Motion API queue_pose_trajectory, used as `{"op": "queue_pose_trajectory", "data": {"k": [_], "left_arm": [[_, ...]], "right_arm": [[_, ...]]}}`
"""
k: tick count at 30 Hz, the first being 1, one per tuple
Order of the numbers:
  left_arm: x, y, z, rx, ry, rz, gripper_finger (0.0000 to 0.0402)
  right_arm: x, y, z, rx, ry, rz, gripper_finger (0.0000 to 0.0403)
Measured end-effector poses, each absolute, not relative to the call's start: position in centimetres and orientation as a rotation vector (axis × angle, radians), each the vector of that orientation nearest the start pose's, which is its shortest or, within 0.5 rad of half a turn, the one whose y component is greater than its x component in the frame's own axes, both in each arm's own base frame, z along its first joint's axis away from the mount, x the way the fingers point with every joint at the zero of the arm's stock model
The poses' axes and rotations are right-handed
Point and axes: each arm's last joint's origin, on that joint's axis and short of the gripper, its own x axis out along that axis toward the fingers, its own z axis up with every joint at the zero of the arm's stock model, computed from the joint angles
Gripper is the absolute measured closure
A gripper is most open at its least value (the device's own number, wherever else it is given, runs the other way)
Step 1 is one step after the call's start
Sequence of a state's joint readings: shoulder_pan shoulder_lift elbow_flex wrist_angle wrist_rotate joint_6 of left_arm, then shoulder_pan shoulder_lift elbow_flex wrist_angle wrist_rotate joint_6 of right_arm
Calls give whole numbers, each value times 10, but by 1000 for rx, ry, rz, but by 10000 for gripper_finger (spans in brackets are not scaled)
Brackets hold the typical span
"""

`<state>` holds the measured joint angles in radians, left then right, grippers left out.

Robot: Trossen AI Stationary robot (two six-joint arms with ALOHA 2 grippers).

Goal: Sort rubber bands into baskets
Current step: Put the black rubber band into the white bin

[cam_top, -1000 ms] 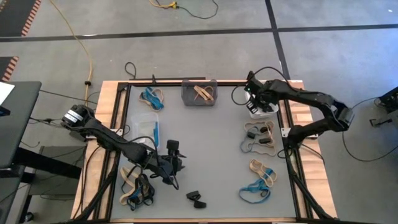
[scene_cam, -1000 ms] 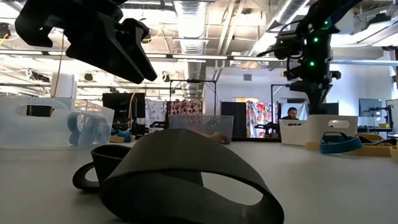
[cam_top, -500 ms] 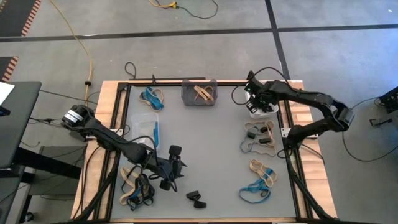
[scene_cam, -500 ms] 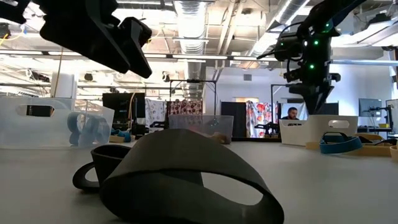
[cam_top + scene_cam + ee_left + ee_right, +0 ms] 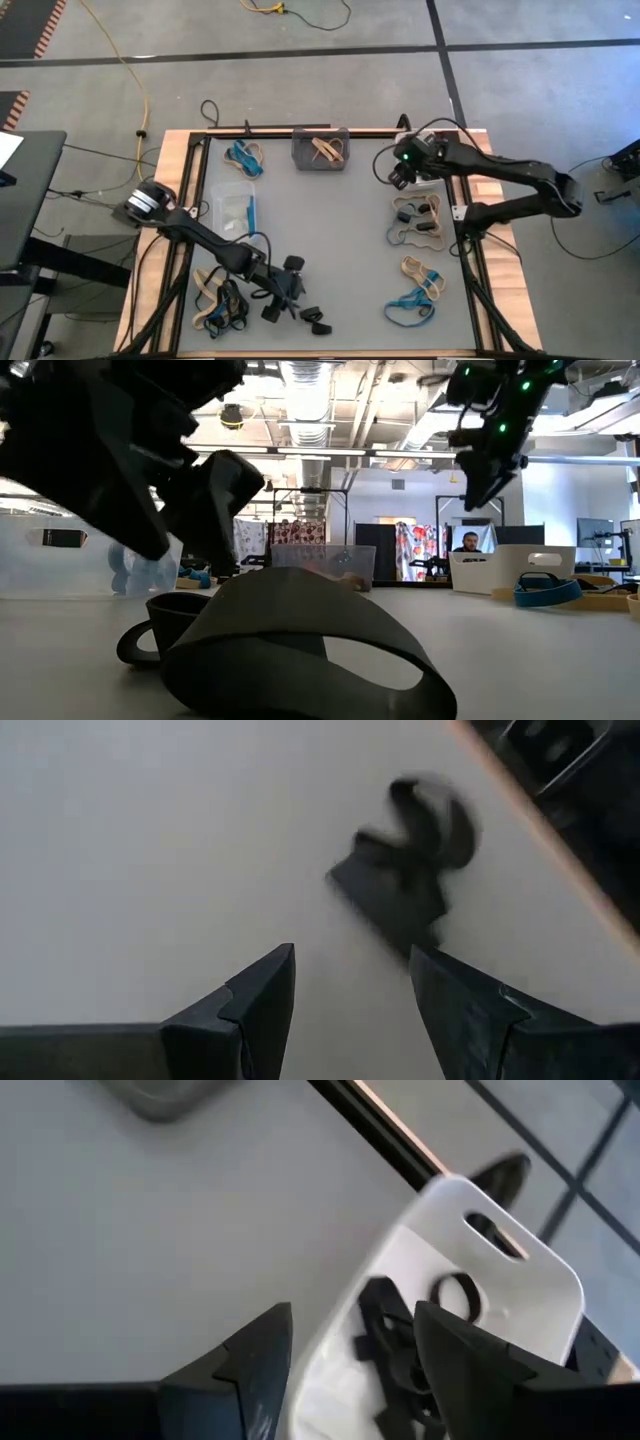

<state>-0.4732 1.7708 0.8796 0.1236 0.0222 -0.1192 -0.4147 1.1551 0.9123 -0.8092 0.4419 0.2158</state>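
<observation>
grey table top [image 5: 330, 230], wood-edged: middle bare, goods kept to the rim.

left gripper [image 5: 290, 290], 7 o'clock sector: fingers spread, empty, just beside the black rubber band pair [image 5: 316, 320] at 6 o'clock near the front edge; the pair seen ahead of the fingers [image 5: 405, 870].

right gripper [image 5: 402, 170], 1 o'clock sector: fingers apart, empty, above the white rectangular plastic basket [image 5: 520, 1290] holding black bands [image 5: 390, 1340], by the right edge.

dark grey plastic basket [image 5: 320, 150], 12 o'clock, back edge: tan band inside.

clear plastic basket [image 5: 232, 200], 9 o'clock: blue band inside.

loose bands: blue-and-tan at 11 o'clock [image 5: 245, 157]; mixed heap at 7 o'clock [image 5: 218, 300]; black-and-tan at 3 o'clock [image 5: 415, 222]; tan and blue at 5 o'clock [image 5: 415, 290].
</observation>
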Motion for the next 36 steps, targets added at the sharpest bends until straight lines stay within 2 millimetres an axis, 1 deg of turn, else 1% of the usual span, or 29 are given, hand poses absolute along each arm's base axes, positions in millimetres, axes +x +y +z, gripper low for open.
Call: {"op": "queue_pose_trajectory", "data": {"k": [4,11,14,21,24,28,32,36], "left_arm": [[307,-164,141,25,744,-459,212],[316,-177,128,11,770,-465,212],[320,-179,123,9,790,-457,212],[320,-177,121,8,813,-390,218],[320,-176,120,16,822,-368,234],[320,-175,120,29,822,-357,268],[320,-175,120,43,822,-360,311],[320,-174,120,72,814,-333,365]], "right_arm": [[192,-79,270,147,936,-821,163],[204,-43,272,87,908,-667,163],[209,-26,272,54,891,-590,163],[219,14,274,17,807,-421,163],[224,32,273,-5,785,-346,163],[231,55,268,-32,760,-259,163],[242,78,256,-66,761,-189,163],[257,102,237,-116,768,-111,163]]}}
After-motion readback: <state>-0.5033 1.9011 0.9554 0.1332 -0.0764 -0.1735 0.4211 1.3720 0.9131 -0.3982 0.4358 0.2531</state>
